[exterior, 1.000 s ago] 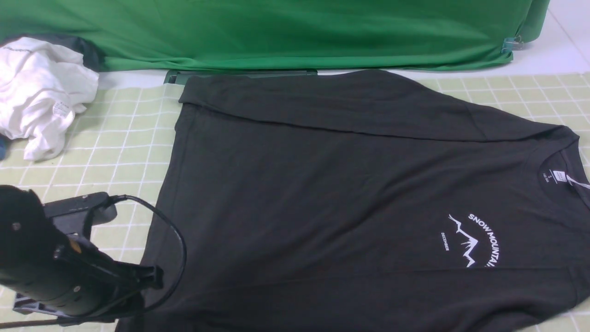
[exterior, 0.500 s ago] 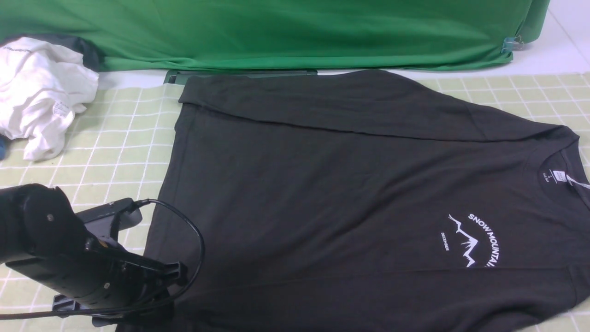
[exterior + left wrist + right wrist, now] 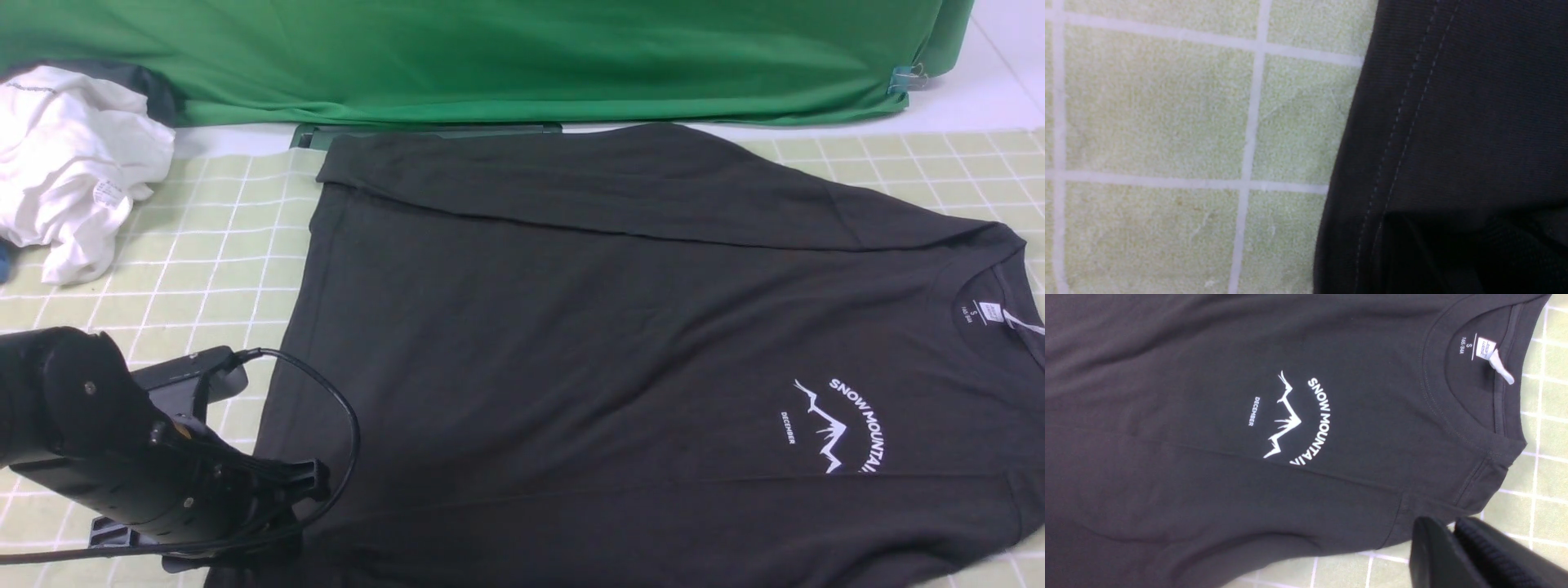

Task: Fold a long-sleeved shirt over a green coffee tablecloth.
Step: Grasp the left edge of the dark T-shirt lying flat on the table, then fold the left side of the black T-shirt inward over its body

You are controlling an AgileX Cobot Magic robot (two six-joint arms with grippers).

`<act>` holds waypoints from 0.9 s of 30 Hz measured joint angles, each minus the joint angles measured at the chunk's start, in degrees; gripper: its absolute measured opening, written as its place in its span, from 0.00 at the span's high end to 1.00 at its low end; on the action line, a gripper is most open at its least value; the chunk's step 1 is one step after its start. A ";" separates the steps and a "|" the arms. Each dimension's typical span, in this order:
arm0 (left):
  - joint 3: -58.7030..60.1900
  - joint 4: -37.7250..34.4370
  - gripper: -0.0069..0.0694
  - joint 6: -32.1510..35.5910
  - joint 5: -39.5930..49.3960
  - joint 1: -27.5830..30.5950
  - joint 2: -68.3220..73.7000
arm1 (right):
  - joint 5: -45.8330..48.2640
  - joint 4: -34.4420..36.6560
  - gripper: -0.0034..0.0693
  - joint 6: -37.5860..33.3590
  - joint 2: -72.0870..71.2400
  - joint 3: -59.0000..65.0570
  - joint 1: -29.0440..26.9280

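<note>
Against the shirt point(image 3: 1486, 106), dark left tool point(image 3: 1437, 253): closing, hold indiscernible; right tool point(image 3: 1453, 539) nearly closed.

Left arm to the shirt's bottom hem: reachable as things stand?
Looks like yes. The left gripper is already right at the hem of the long-sleeved shirt, and nothing visible lies over that edge except the gripper itself. Whether it has hold of cloth, I can't tell.

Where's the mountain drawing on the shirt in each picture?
Front view: the mountain drawing is right of the middle, fairly low.
Left wrist view: not in it.
Right wrist view: near the middle.
Landmark shared by all three: the dark shirt, lying on the checked tablecloth.
</note>
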 joint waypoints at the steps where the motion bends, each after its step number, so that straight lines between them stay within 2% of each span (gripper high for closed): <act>1: 0.00 0.00 0.58 0.00 0.00 0.00 0.00 | 0.00 0.00 0.84 0.00 0.00 0.00 0.00; 13: 0.00 -0.92 0.86 3.06 0.23 -0.04 0.00 | -0.07 0.00 0.81 -0.05 0.01 0.00 0.00; 21: -0.43 -0.92 0.88 3.52 0.67 -0.04 -0.59 | -0.07 0.00 0.79 -0.13 0.01 0.00 0.00; 27: -8.15 -0.97 0.88 2.31 8.41 -0.04 -6.44 | -0.40 0.00 0.78 -0.20 0.01 0.00 0.00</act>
